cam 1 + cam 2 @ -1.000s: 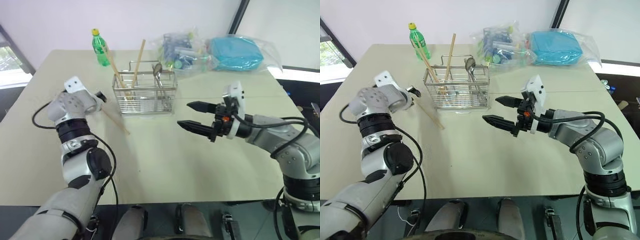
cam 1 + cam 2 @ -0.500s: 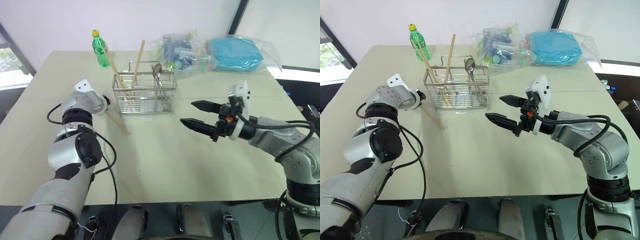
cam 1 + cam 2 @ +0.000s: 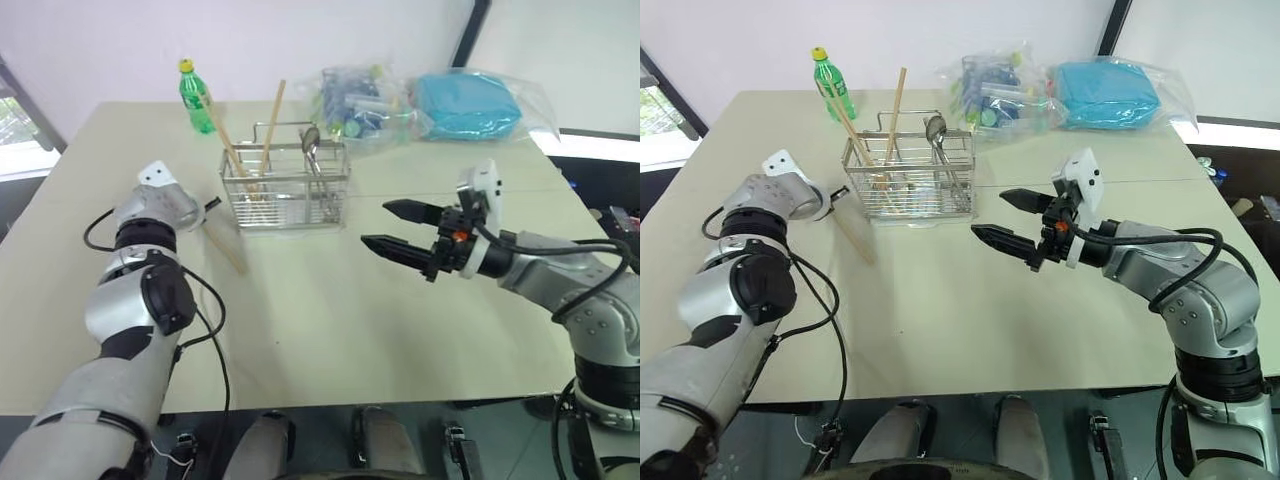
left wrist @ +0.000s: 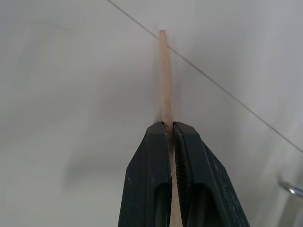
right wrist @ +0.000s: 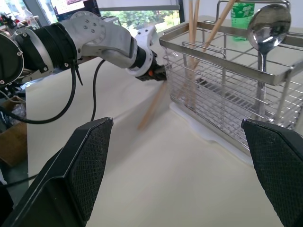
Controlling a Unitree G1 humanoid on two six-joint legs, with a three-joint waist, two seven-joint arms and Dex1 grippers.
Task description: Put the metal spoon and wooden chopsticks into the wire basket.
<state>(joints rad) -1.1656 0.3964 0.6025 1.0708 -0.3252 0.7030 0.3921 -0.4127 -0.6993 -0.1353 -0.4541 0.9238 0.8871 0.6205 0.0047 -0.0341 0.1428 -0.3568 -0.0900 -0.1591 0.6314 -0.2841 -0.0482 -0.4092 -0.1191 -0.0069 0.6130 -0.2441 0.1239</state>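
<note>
My left gripper [image 3: 208,206] is shut on one of the wooden chopsticks [image 4: 164,75], just left of the wire basket [image 3: 285,187]. The held stick [image 3: 853,238] slants down toward the table, and its far end is near or on the surface. Three more chopsticks [image 3: 270,118] lean upright in the basket. The metal spoon [image 3: 312,141] stands in it too, bowl up. My right gripper [image 3: 374,223] hovers open and empty over the table, right of the basket. The right wrist view shows the basket [image 5: 227,90], the spoon [image 5: 269,21] and my left gripper [image 5: 158,74].
A green bottle [image 3: 196,96] stands behind the basket at the back left. Clear plastic bags [image 3: 365,100] and a bag with blue contents [image 3: 465,105] lie at the back right. The beige table [image 3: 320,320] stretches toward me.
My left gripper has closed on the chopstick that lay on the table, and the left arm has shifted a little downward. The right arm has stayed put.
</note>
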